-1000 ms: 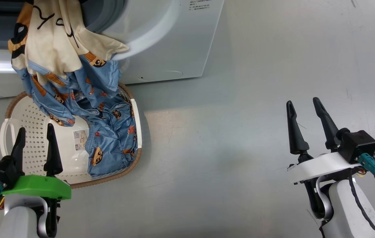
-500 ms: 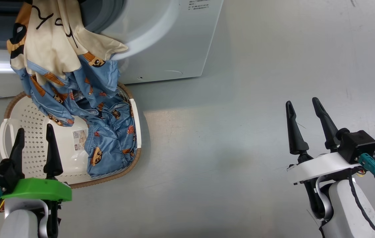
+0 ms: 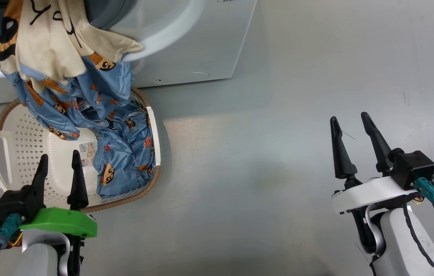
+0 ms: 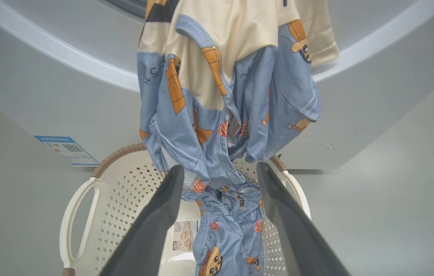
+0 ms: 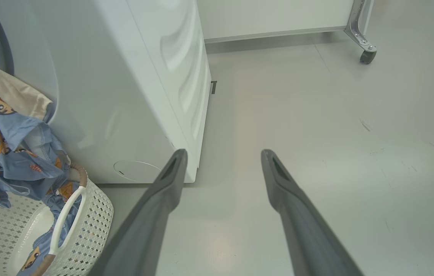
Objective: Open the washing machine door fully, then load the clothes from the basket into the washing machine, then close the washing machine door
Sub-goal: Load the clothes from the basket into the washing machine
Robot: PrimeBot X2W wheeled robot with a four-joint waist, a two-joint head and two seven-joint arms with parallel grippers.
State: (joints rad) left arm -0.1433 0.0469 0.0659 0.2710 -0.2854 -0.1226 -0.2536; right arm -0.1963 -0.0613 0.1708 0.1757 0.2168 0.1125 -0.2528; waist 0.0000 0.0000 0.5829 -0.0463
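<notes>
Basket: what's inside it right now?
The clothes trail from the washing machine mouth down into the basket, filling its right side. Its left side is bare, with a label on the bottom. Anything beneath the cloth is hidden.

Head view: high, facing down on basket [image 3: 25, 138] and washing machine [image 3: 201, 46].
Left wrist view: low, close to clothes [image 4: 209, 96].
Right wrist view: low, beside washing machine.
Shared: basket, clothes.

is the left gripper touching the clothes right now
Apart. In the head view the open left gripper hovers over the basket, with bare basket floor showing between it and the clothes.
</notes>
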